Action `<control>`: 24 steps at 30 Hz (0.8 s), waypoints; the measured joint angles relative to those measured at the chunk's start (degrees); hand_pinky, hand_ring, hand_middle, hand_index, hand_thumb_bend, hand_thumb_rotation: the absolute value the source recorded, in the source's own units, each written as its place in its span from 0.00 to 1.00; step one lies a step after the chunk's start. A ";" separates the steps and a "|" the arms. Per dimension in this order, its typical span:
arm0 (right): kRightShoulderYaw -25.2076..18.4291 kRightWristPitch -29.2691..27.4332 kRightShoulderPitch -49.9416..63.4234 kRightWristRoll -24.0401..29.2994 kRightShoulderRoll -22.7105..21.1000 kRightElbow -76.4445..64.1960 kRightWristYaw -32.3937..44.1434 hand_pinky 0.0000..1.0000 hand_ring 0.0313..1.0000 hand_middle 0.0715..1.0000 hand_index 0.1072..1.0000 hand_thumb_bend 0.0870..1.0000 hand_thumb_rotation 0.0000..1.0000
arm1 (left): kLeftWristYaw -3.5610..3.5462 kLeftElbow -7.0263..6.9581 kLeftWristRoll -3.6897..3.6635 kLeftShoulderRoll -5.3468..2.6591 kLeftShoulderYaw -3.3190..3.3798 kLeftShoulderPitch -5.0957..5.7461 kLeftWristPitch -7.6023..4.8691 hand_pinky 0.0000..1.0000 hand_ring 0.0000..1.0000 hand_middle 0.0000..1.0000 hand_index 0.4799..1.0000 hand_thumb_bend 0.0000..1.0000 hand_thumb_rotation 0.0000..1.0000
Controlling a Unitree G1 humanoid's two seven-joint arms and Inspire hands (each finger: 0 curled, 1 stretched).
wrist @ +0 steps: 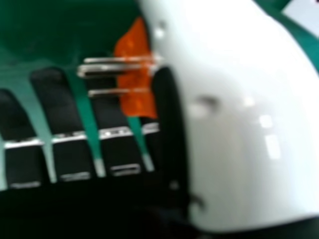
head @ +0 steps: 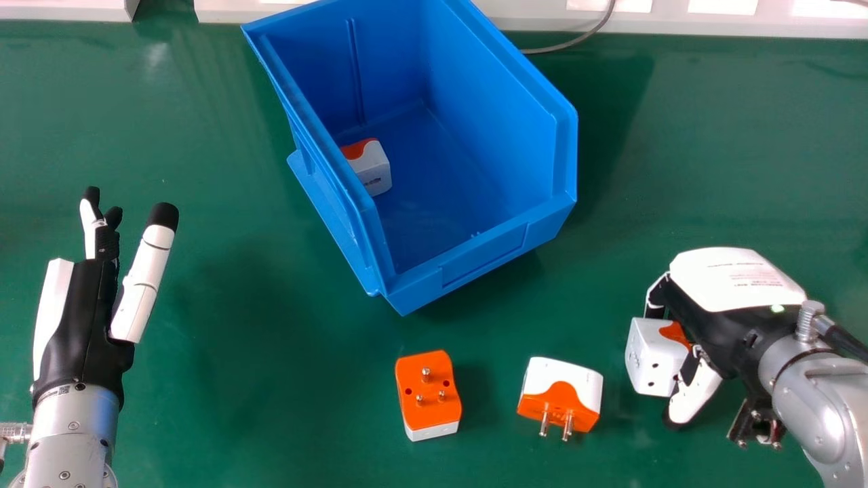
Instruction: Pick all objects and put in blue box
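Blue plastic box (head: 434,264), open side up, set askew on green tabletop (head: 224,420). Inside, against box's left wall: boxed adapter (head: 371,169), white with orange end, partly behind rim. Below box in head view, near front corner: pins-up adapter (head: 429,400), orange face up with three metal pins, white base. To right of that one, apart from it: tipped adapter (head: 563,396), white upper part, orange lower part with metal pins toward robot. Farther right, between thumb and fingers of right hand (head: 736,281): pinched adapter (head: 651,356), white holed face toward robot, orange part toward palm. Right hand bent around it, fingers on far side, thumb on near side; cannot tell how firm a grip, nor whether clear of tabletop or touching. In right hand view: dark fingers (wrist: 55,99) spaced side by side, big white thumb (wrist: 244,139) over much of pinched adapter, orange part just beside thumb's dark pad, metal pins (wrist: 107,67) sticking out across fingertips. Left hand (head: 81,325) at left of head view, well apart from box, spread, fingers extended, thumb out to side, holding nothing. Behind box: grey cable (head: 576,42) and white ledge (head: 678,24) along tabletop's far edge.
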 measured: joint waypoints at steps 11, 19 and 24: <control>-3.08 0.58 5.63 2.56 -0.16 -9.40 3.41 0.28 0.39 0.51 0.38 0.46 0.00 | -0.67 -0.05 -0.13 0.25 0.14 -0.09 0.20 1.00 1.00 1.00 1.00 0.65 1.00; -8.81 1.57 8.22 5.09 -0.18 -21.48 6.03 0.20 0.35 0.47 0.43 0.46 0.00 | -0.98 0.03 -0.85 0.32 0.46 -0.27 0.07 1.00 1.00 1.00 1.00 0.64 1.00; -9.72 -1.89 7.29 5.74 0.05 -23.58 3.92 0.17 0.33 0.44 0.47 0.46 0.00 | -0.92 0.79 -0.85 0.37 0.45 -0.44 -0.43 1.00 1.00 1.00 1.00 0.64 1.00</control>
